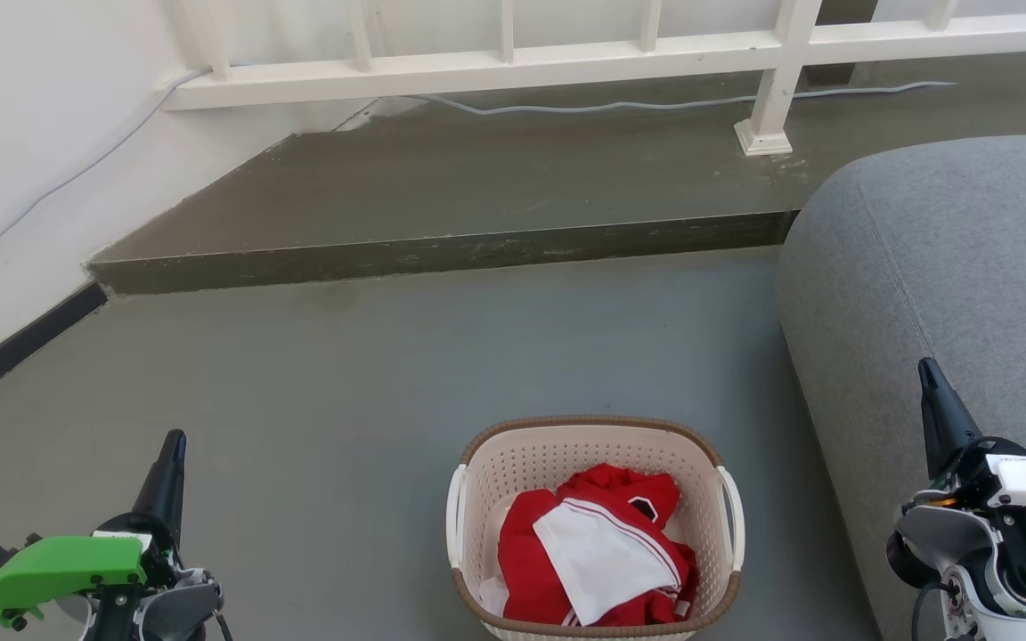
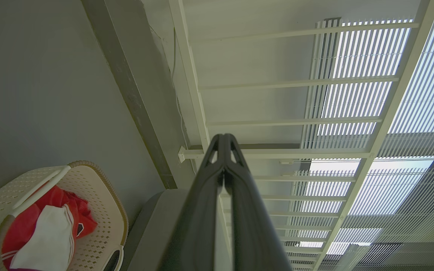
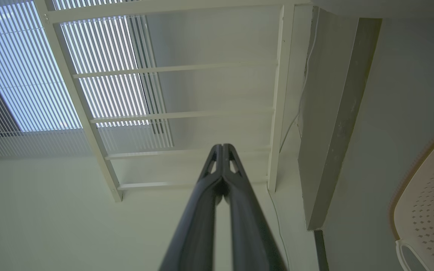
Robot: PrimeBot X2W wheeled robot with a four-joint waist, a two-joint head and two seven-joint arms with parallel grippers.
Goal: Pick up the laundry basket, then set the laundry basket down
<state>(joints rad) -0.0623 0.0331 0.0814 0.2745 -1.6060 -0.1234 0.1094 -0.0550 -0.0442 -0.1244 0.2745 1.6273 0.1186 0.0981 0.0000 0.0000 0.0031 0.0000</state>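
The left hand (image 1: 176, 438) is closed: in the left wrist view its two dark fingers (image 2: 205, 195) lie pressed together along their length, and nothing is between them. It stands at the lower left of the head view, fingers pointing up, with a green part (image 1: 59, 570) on the wrist behind it. The right hand (image 1: 925, 365) is closed in the same way and holds nothing. It stands at the lower right, in front of the grey sofa (image 1: 940, 267).

Between the two hands, and well apart from both, the laundry basket (image 1: 557, 458) stands upright on the grey floor (image 1: 344, 374), low in the middle of the head view and near the side of the sofa. Its brown rim goes all around the top, and one white handle (image 1: 455, 516) shows on each side. Inside it lies a red garment (image 1: 531, 552) with a white cloth (image 1: 598, 556) on top of it.

Behind the basket the floor rises in a low grey step (image 1: 477, 196). On the step stands a white railing (image 1: 495, 67), and a thin pale cable (image 1: 620, 105) runs under it. A white wall (image 1: 23, 133) closes the left side.
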